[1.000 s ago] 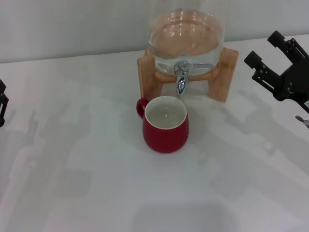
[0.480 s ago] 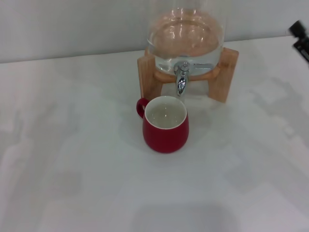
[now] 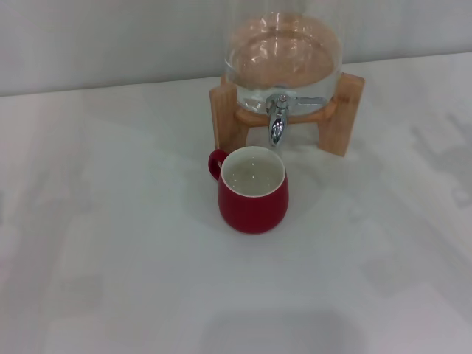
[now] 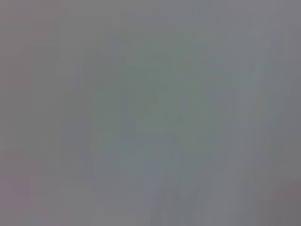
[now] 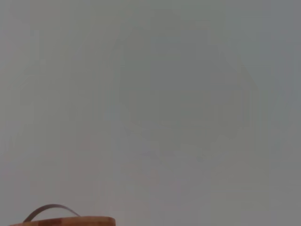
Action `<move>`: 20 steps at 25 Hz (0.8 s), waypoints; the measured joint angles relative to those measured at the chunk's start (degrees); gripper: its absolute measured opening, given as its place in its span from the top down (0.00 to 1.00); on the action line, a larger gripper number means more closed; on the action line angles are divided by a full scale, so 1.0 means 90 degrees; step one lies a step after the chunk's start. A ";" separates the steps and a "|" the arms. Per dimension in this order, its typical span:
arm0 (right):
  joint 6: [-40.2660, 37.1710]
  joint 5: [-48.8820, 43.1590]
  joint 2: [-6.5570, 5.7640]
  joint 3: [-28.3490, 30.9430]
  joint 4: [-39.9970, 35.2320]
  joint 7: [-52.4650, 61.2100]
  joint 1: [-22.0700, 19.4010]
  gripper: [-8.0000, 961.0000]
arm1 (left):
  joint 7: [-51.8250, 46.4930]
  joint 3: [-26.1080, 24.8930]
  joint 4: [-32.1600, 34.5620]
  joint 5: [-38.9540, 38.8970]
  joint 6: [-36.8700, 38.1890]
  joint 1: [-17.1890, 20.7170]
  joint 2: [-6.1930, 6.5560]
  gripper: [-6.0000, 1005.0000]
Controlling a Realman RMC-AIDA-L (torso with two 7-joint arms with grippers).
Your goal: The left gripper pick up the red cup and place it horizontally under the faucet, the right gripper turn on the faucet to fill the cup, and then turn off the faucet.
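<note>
Both grippers, visible a second earlier, had left view, the left partly open, the right open; the red cup (image 3: 252, 189) stood filled beneath the faucet (image 3: 277, 118), suggesting task completion.

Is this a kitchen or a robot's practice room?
Probably a practice or test table, not a real kitchen. There is just a plain white table by a bare wall, with a glass water dispenser on a wooden stand and one red cup under its faucet.

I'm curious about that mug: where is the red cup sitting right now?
In the head view, the red cup stands upright on the white table, near the middle, just in front of the faucet.
</note>
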 joint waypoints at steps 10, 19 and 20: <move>0.0041 0.0085 -0.0004 0.0007 0.0005 -0.0033 -0.0004 0.12 | 0.0000 0.0000 0.0130 -0.0149 -0.0015 -0.0025 0.0008 0.48; 0.0047 0.0095 -0.0003 0.0121 0.0003 -0.0043 -0.0004 0.12 | 0.0000 0.0000 0.0129 -0.0166 -0.0016 0.0001 0.0010 0.48; 0.0048 0.0097 -0.0003 0.0143 0.0004 -0.0043 -0.0004 0.12 | 0.0000 0.0000 0.0128 -0.0166 -0.0016 0.0006 0.0010 0.48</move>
